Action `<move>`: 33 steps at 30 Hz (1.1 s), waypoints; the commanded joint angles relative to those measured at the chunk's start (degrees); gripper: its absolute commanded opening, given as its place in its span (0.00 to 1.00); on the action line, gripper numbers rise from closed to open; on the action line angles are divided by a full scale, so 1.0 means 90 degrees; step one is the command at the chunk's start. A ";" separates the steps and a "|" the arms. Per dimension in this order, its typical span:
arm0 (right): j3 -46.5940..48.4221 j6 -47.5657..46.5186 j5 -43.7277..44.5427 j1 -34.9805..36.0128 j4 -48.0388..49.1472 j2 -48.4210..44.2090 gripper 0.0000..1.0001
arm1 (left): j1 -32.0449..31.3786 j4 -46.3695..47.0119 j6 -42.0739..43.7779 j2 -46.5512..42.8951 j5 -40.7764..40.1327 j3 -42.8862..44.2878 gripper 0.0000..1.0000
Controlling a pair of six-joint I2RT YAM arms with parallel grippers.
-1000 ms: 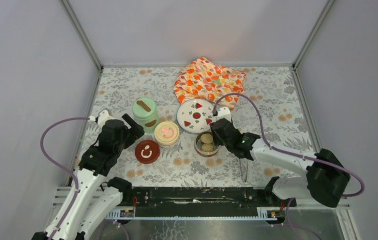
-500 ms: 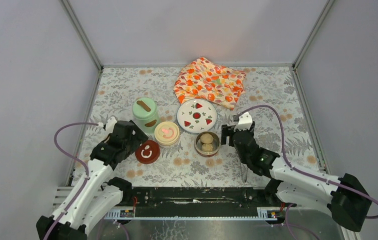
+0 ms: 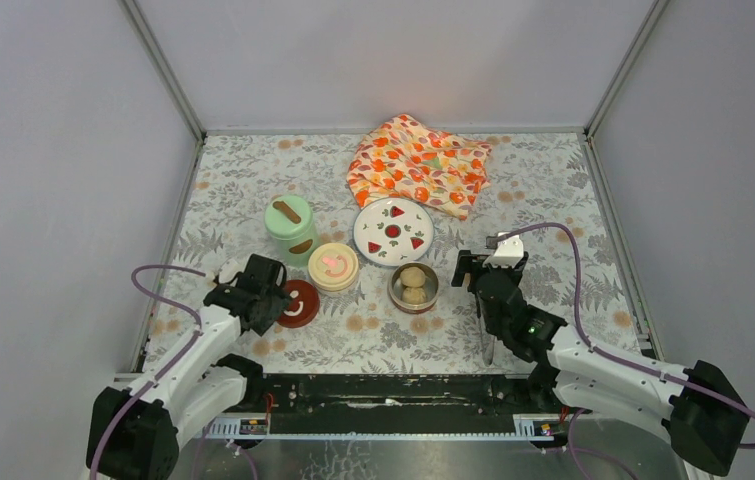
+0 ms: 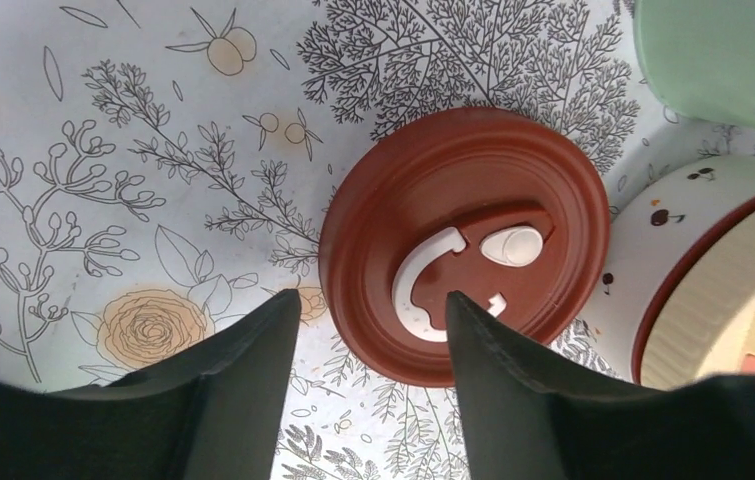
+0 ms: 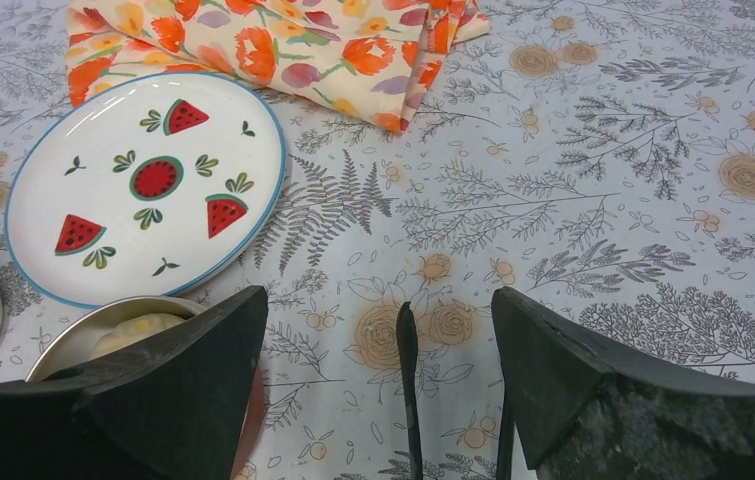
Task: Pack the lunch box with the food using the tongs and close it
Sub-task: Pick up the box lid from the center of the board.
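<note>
The dark red lid [image 4: 463, 240] lies flat on the table, beside the cream-lidded pot [image 3: 333, 267] and the mint-green pot [image 3: 290, 228] of the lunch box. My left gripper [image 4: 371, 295] is low over the lid's near-left rim, open, one finger over the lid and one beside it. The open steel bowl [image 3: 414, 288] holds the food, pale beige balls [image 5: 138, 328]. The tongs [image 5: 408, 380] lie on the table between the fingers of my right gripper [image 5: 378, 295], which is wide open and apart from them.
A white plate with watermelon prints [image 3: 393, 230] sits behind the bowl. An orange flowered cloth [image 3: 418, 160] lies crumpled at the back. Walls enclose the table on three sides.
My left arm has drawn back and come down onto the dark red lid, its jaws narrowing. My right gripper has left the steel bowl, moved right over the tongs and opened wider.
</note>
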 commanded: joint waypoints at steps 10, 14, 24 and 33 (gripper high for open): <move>0.0237 0.0182 0.0504 0.0026 0.0147 0.0144 0.91 | 0.0081 0.0964 0.0148 0.0864 0.0638 -0.0270 0.26; 0.0288 0.0187 0.0520 0.0026 0.0107 0.0221 0.91 | 0.0074 0.1391 0.0418 0.1033 0.1327 -0.0359 0.15; 0.0332 0.0179 0.0423 0.0026 0.0052 0.0259 0.91 | -0.0408 0.1642 0.0556 0.1286 0.1664 -0.0290 0.26; 0.0323 0.0151 0.0203 0.0026 0.0049 0.0220 0.92 | -0.0755 0.2089 0.0531 0.1200 0.1968 -0.0316 0.05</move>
